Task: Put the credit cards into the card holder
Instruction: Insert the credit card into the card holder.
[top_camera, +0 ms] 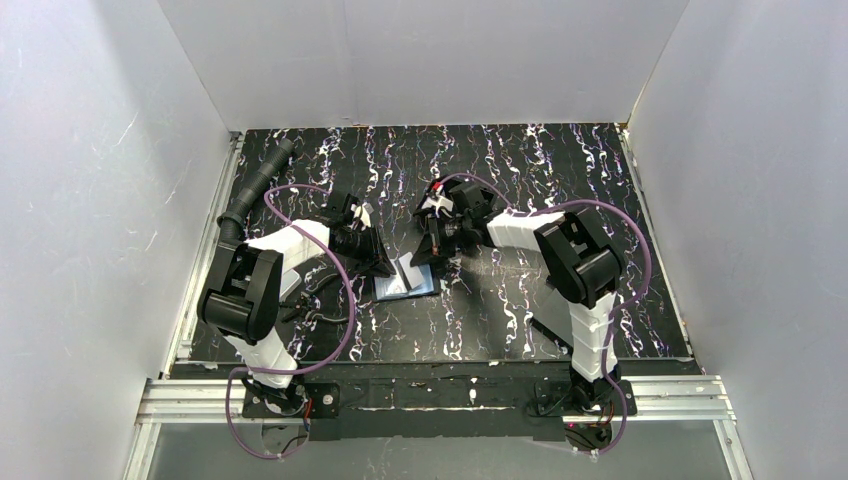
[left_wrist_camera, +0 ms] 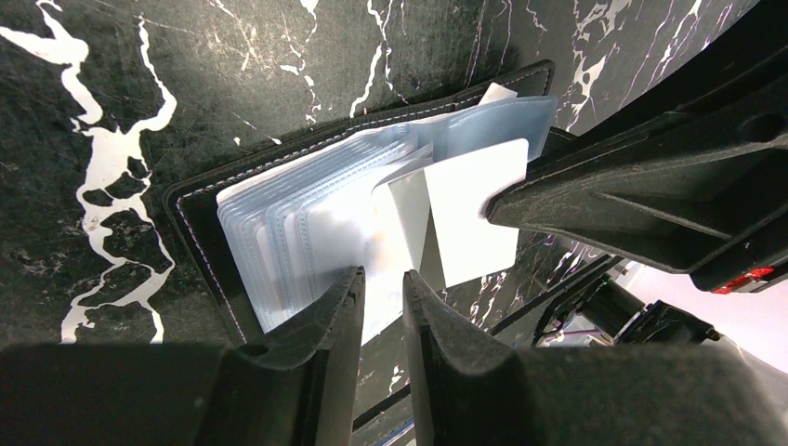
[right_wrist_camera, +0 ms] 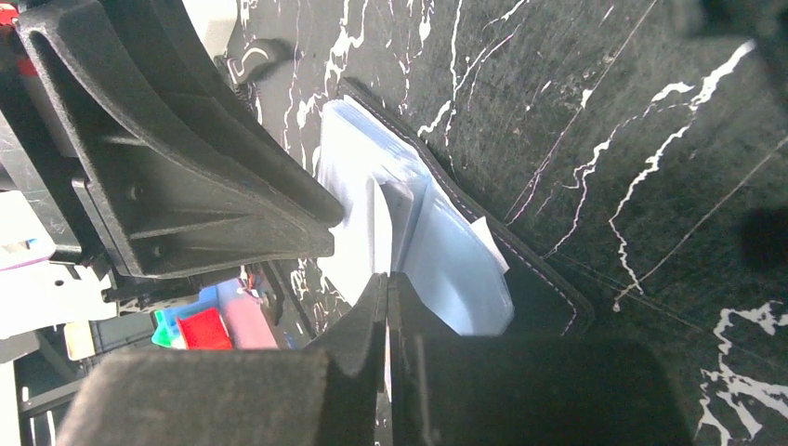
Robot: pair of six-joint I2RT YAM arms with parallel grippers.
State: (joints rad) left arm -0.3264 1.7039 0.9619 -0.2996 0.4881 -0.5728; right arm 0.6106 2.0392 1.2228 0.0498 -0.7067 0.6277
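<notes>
Pinches a white card [left_wrist_camera: 474, 214] tight in the closed right gripper [right_wrist_camera: 387, 279]. Leaves a small gap in the left gripper [left_wrist_camera: 381, 283], at the clear sleeves [left_wrist_camera: 307, 223]; cannot tell if pinching one. Finds the card holder [left_wrist_camera: 200, 232] open on the dark table [left_wrist_camera: 111, 93], between both arms.

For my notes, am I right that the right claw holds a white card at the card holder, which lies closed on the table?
Not quite: the card holder lies open, not closed, with its pale blue sleeves fanned out, as the left wrist view shows. The right claw does hold a white card at it.
</notes>
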